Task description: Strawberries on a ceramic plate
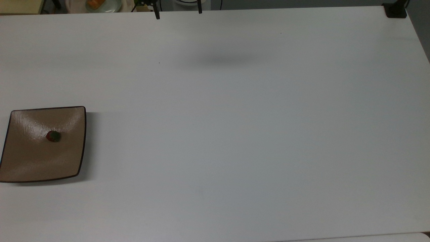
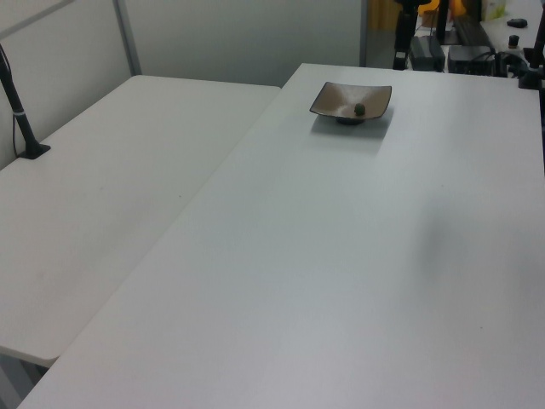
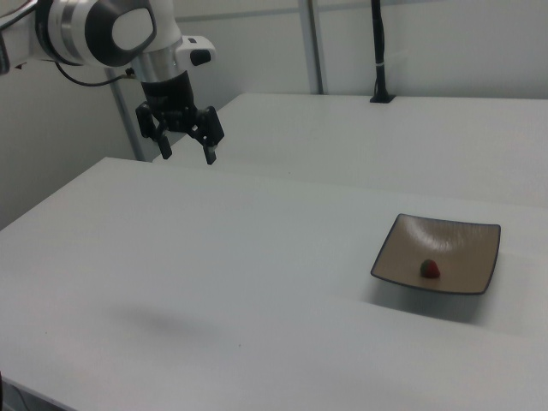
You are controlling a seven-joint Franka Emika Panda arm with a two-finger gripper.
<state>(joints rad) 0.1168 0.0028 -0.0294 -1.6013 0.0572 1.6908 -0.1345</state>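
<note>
White table (image 1: 235, 134), bare but for the ceramic plate (image 1: 30, 161) near one edge. Take the plate as your landmark. The arm (image 3: 111, 30) hangs high, well apart from the plate, and the gripper (image 3: 185, 157) is empty with its fingers spread. The strawberry (image 1: 53, 136) already rests near the plate's middle. You'd likely find it light, soft and easily bruised, so pinch across the red body, not the cap. Its underside is hidden, and the top view cuts off the plate's left corner.

ceramic plate (image 2: 375, 99): far end of white table (image 2: 341, 273) | strawberry (image 2: 360, 109): on plate
</note>
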